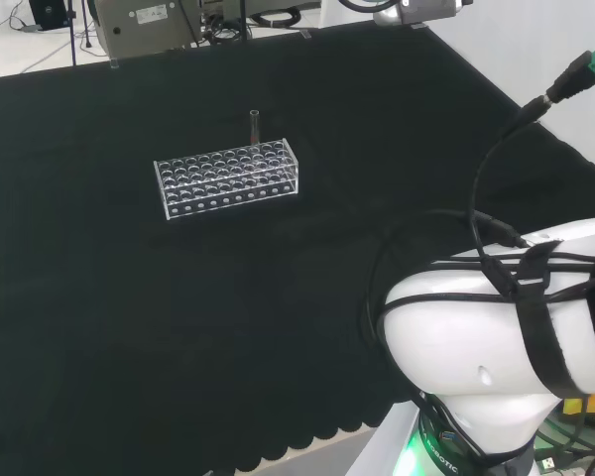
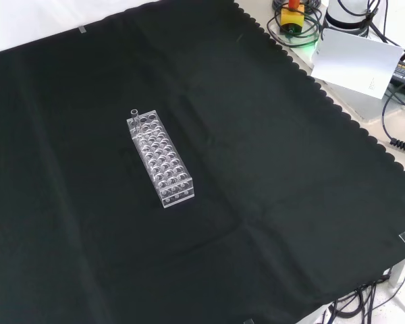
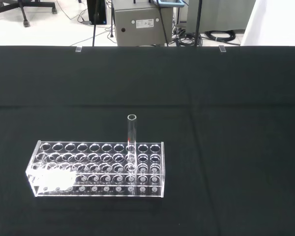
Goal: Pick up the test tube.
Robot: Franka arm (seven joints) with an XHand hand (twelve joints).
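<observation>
Head view: test tube [image 1: 255, 126] upright in rack [image 1: 228, 178].

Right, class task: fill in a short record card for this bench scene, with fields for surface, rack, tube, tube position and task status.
surface: black cloth covering the bench
rack: clear rack with many holes, standing on the cloth
tube: one clear test tube, upright, sticking up above the rack
tube position: back row of the rack in the head view, towards the right end; far left corner of the rack in the front view
other holes: look empty
task status: test tube stands in the rack, not yet picked up
</observation>
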